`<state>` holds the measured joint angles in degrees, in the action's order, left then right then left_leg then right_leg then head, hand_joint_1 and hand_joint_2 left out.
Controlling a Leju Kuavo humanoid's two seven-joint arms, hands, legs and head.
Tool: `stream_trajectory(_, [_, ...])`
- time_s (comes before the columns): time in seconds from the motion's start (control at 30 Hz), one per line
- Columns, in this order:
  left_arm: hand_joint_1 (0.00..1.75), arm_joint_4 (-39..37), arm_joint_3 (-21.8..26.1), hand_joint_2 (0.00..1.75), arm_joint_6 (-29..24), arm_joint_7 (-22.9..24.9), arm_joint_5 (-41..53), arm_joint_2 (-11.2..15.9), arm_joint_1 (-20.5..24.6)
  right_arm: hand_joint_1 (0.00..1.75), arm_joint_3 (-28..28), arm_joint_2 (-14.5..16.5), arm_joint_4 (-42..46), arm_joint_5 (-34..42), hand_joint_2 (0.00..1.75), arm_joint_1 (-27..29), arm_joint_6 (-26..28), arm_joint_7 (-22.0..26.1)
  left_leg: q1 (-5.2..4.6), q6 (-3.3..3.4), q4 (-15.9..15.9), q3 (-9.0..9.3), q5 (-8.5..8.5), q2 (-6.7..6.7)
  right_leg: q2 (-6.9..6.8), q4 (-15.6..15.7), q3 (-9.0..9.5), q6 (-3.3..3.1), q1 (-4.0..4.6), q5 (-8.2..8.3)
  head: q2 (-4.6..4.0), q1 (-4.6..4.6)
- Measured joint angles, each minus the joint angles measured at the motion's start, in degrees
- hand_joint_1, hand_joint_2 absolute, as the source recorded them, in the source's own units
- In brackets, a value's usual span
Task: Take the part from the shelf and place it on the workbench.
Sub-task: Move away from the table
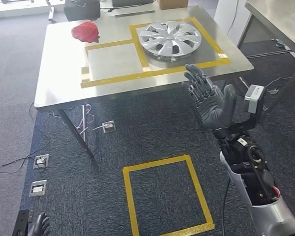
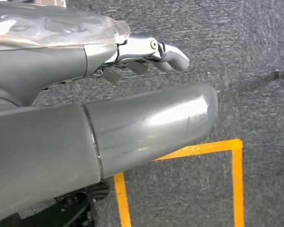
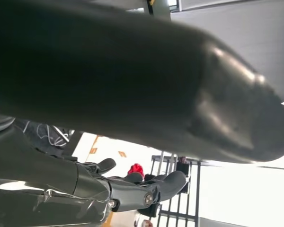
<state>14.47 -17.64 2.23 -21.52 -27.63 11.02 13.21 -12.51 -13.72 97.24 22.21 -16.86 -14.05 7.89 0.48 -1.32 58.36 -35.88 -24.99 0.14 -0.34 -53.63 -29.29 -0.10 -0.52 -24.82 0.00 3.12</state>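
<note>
A silver wheel cover (image 1: 170, 38) lies flat on the steel workbench (image 1: 64, 73), inside the right-hand yellow-taped rectangle. My right hand (image 1: 209, 98) is raised in front of the bench's near edge, just short of the wheel cover, fingers spread and holding nothing. In the right wrist view its thick thumb (image 3: 169, 94) and dark fingers (image 3: 151, 187) are apart and empty. My left hand (image 1: 38, 225) hangs low at the bottom left, over the carpet. The left wrist view shows its thumb (image 2: 151, 123) and fingers (image 2: 162, 49) extended with nothing between them.
A red cloth (image 1: 85, 31) lies at the bench's back left. A yellow tape square (image 1: 168, 196) marks the carpet before the bench. Floor sockets (image 1: 41, 161) and cables lie left of the bench legs. A second steel table (image 1: 280, 19) stands at the right.
</note>
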Motion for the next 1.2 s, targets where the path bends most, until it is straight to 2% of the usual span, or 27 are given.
stream_trajectory(0.07, [0.00, 0.00, 0.00, 0.00, 0.00, 0.15, 0.00, 0.06, -0.04, 0.00, -0.02, 0.04, -0.01, -0.02, 0.00, 0.08, 0.00, -0.01, 0.09, -0.34, 7.69, -2.99, -4.98, 0.00, -0.12, -0.03, -1.09, -0.53, 0.08, 0.83, 0.00, -0.79])
stream_trajectory(0.1, [0.00, 0.00, 0.00, 0.00, 0.00, 0.21, 0.00, 0.08, -0.07, 0.00, -0.03, 0.10, -0.04, -0.06, 0.00, 0.16, 0.00, -0.03, 0.09, -0.48, 11.19, -4.15, -6.69, 0.00, -0.13, -0.07, -1.70, -0.59, 0.15, 1.23, 0.00, -1.12])
stream_trajectory(0.13, [0.00, 0.00, 0.00, 0.00, 0.00, 0.25, 0.00, 0.09, -0.11, 0.00, -0.05, 0.18, -0.07, -0.18, 0.00, 0.20, 0.00, -0.06, 0.09, -0.54, 13.03, -4.47, -7.41, 0.00, -0.13, -0.13, -2.29, -0.61, 0.21, 1.63, 0.00, -1.38])
stream_trajectory(0.17, [0.00, 0.00, 0.00, 0.00, -0.03, 0.28, -0.01, 0.09, -0.13, 0.00, -0.07, 0.27, -0.10, -0.34, 0.00, 0.22, 0.00, -0.08, 0.09, -0.51, 12.56, -3.61, -7.03, 0.00, -0.11, -0.18, -2.83, -0.57, 0.26, 2.01, 0.00, -1.55])
stream_trajectory(0.2, [0.00, 0.00, 0.00, 0.00, -0.09, 0.30, -0.02, 0.12, -0.12, 0.00, -0.09, 0.36, -0.12, -0.50, 0.00, 0.23, 0.00, -0.11, 0.08, -0.37, 9.73, -1.56, -5.74, 0.00, -0.09, -0.23, -3.25, -0.48, 0.29, 2.35, 0.00, -1.69])
stream_trajectory(0.27, [0.00, 0.00, 0.00, 0.00, -0.26, 0.29, -0.10, 0.21, -0.01, 0.00, -0.12, 0.44, -0.11, -0.73, 0.00, 0.22, 0.01, -0.15, -0.04, 0.18, 1.13, 3.90, -2.90, -0.02, -0.03, -0.41, -3.87, -0.16, 0.44, 2.90, 0.00, -1.87])
stream_trajectory(0.3, [0.00, 0.00, 0.00, 0.00, -0.36, 0.29, -0.14, 0.25, 0.07, 0.00, -0.13, 0.45, -0.10, -0.80, 0.00, 0.19, 0.02, -0.19, -0.17, 0.50, -2.02, 5.70, -2.04, -0.06, -0.02, -0.51, -4.08, 0.08, 0.52, 3.15, 0.00, -1.83])
stream_trajectory(0.33, [0.00, 0.00, 0.00, 0.00, -0.44, 0.29, -0.16, 0.27, 0.11, 0.00, -0.15, 0.48, -0.09, -0.86, 0.00, 0.18, 0.03, -0.22, -0.32, 0.82, -3.72, 6.59, -1.65, -0.10, -0.02, -0.59, -4.24, 0.37, 0.56, 3.41, 0.00, -1.75])
stream_trajectory(0.43, [0.00, 0.00, 0.00, 0.00, -0.60, 0.33, -0.18, 0.24, 0.07, 0.00, -0.20, 0.57, -0.08, -0.94, 0.00, 0.27, 0.02, -0.33, -0.39, 1.77, -4.23, 6.27, -0.78, -0.07, 0.04, -0.63, -4.53, 1.39, 0.50, 3.94, 0.00, -1.63])
stream_trajectory(0.47, [0.00, 0.00, 0.00, 0.00, -0.61, 0.34, -0.18, 0.23, 0.11, 0.00, -0.20, 0.58, -0.08, -0.94, 0.00, 0.28, 0.01, -0.36, -0.25, 2.13, -4.38, 6.04, -0.33, 0.01, 0.10, -1.38, -4.91, 1.73, 0.47, 3.12, 0.00, -1.58])
stream_trajectory(0.5, [0.00, 0.00, 0.00, 0.00, -0.60, 0.34, -0.19, 0.22, 0.14, 0.00, -0.17, 0.58, -0.08, -0.94, 0.00, 0.27, 0.00, -0.38, -0.10, 2.46, -4.56, 5.71, 0.14, 0.10, 0.17, -3.36, -5.68, 2.05, 0.41, 1.38, 0.00, -1.37])
stream_trajectory(0.6, [0.00, 0.00, 0.00, 0.00, -0.59, 0.34, -0.20, 0.16, 0.11, 0.00, -0.17, 0.58, -0.12, -0.94, 0.00, 0.48, 0.00, -0.42, 0.00, 2.86, -4.58, 4.33, 1.28, 0.22, 0.21, -14.85, -9.32, 2.80, 0.04, -6.03, 0.00, -0.52])
stream_trajectory(0.63, [0.00, 0.00, 0.00, 0.00, -0.59, 0.35, -0.20, 0.15, 0.08, 0.00, -0.19, 0.58, -0.15, -0.94, 0.00, 0.62, -0.01, -0.43, 0.00, 2.81, -4.53, 3.85, 1.63, 0.22, 0.20, -17.44, -9.76, 2.93, -0.04, -7.23, 0.00, -0.36])
stream_trajectory(0.67, [0.00, 0.00, 0.00, 0.00, -0.59, 0.36, -0.20, 0.15, 0.06, 0.00, -0.19, 0.58, -0.18, -0.94, 0.00, 0.73, -0.01, -0.43, 0.00, 2.73, -4.47, 3.39, 1.96, 0.21, 0.19, -17.77, -9.06, 2.98, -0.10, -7.29, 0.00, -0.20])
stream_trajectory(0.7, [0.00, 0.00, 0.00, 0.00, -0.59, 0.36, -0.20, 0.15, 0.04, 0.00, -0.19, 0.58, -0.20, -0.94, 0.00, 0.77, -0.02, -0.44, 0.01, 2.61, -4.40, 3.00, 2.25, 0.19, 0.19, -15.52, -7.11, 2.93, -0.12, -6.29, 0.00, 0.04])
stream_trajectory(0.77, [0.00, 0.00, 0.00, 0.00, -0.59, 0.36, -0.20, 0.14, 0.03, 0.00, -0.19, 0.58, -0.21, -0.94, 0.00, 0.71, -0.05, -0.43, -0.03, 2.20, -4.29, 2.50, 2.77, 0.14, 0.21, -6.62, -1.21, 2.56, -0.09, -3.47, 0.00, 0.57])
stream_trajectory(0.8, [0.00, 0.00, 0.00, 0.00, -0.59, 0.35, -0.21, 0.14, 0.05, 0.00, -0.19, 0.59, -0.21, -0.94, 0.00, 0.66, -0.10, -0.41, -0.10, 1.92, -4.20, 2.31, 3.02, 0.13, 0.24, -2.86, 0.95, 2.27, 0.04, -2.57, 0.00, 0.74])
stream_trajectory(0.83, [0.00, 0.00, 0.00, 0.00, -0.60, 0.34, -0.25, 0.15, 0.07, 0.00, -0.20, 0.60, -0.21, -0.94, 0.00, 0.62, -0.16, -0.40, -0.16, 1.60, -4.16, 2.13, 3.30, 0.13, 0.26, -0.61, 2.09, 1.98, 0.20, -2.18, 0.00, 0.80])
stream_trajectory(0.93, [0.00, 0.00, 0.00, 0.00, -0.72, 0.26, -0.47, 0.17, -0.03, 0.00, -0.23, 0.64, -0.21, -0.94, 0.00, 0.54, -0.38, -0.43, -0.12, 0.58, -4.15, 1.63, 4.00, 0.18, 0.21, 0.23, 1.76, 0.89, 0.42, -1.45, 0.00, 0.59])
stream_trajectory(0.97, [0.00, 0.00, 0.00, 0.00, -0.78, 0.21, -0.56, 0.19, -0.09, 0.00, -0.26, 0.71, -0.21, -0.94, 0.00, 0.46, -0.50, -0.48, -0.05, 0.27, -3.58, 1.25, 3.41, 0.17, 0.13, 0.38, 1.49, 0.47, 0.32, -0.97, 0.00, 0.46])
stream_trajectory(1.0, [0.00, 0.00, 0.00, 0.00, -0.81, 0.14, -0.67, 0.21, -0.12, 0.00, -0.29, 0.78, -0.21, -0.94, 0.00, 0.33, -0.62, -0.52, -0.02, -0.01, -1.91, 0.46, 1.91, 0.15, 0.02, 0.56, 1.09, 0.04, 0.19, -0.44, 0.00, 0.19])
stream_trajectory(1.03, [0.00, 0.00, 0.00, 0.00, -0.84, 0.07, -0.76, 0.23, -0.14, 0.00, -0.32, 0.84, -0.21, -0.94, 0.00, 0.22, -0.71, -0.59, 0.06, -0.24, 1.01, -0.79, -0.39, 0.12, -0.09, 0.67, 0.56, -0.30, 0.08, 0.08, 0.00, -0.16])
stream_trajectory(1.1, [0.00, 0.00, 0.00, 0.00, -0.85, -0.08, -0.90, 0.23, -0.26, 0.00, -0.38, 0.89, -0.21, -0.94, 0.00, 0.11, -0.81, -0.80, 0.08, -0.69, 9.13, -3.87, -5.44, 0.09, -0.15, 0.57, -0.85, -0.65, 0.14, 0.99, 0.00, -0.96])
stream_trajectory(1.13, [0.00, 0.00, 0.00, 0.00, -0.84, -0.13, -0.94, 0.21, -0.34, 0.00, -0.41, 0.89, -0.21, -0.94, 0.00, 0.12, -0.84, -0.91, 0.08, -0.85, 12.10, -4.71, -6.84, 0.09, -0.16, 0.48, -1.58, -0.65, 0.16, 1.43, 0.00, -1.22])
stream_trajectory(1.17, [0.00, 0.00, 0.00, 0.00, -0.84, -0.17, -0.98, 0.20, -0.41, 0.00, -0.45, 0.89, -0.21, -0.93, 0.00, 0.12, -0.85, -1.01, 0.10, -0.93, 13.09, -4.52, -7.18, 0.09, -0.15, 0.36, -2.25, -0.60, 0.16, 1.84, 0.00, -1.43])
stream_trajectory(1.2, [0.00, 0.00, 0.00, 0.00, -0.83, -0.21, -1.00, 0.20, -0.45, 0.00, -0.48, 0.89, -0.21, -0.92, 0.00, 0.12, -0.85, -1.09, 0.13, -0.93, 11.57, -3.04, -6.44, 0.10, -0.14, 0.22, -2.85, -0.50, 0.16, 2.20, 0.00, -1.59])
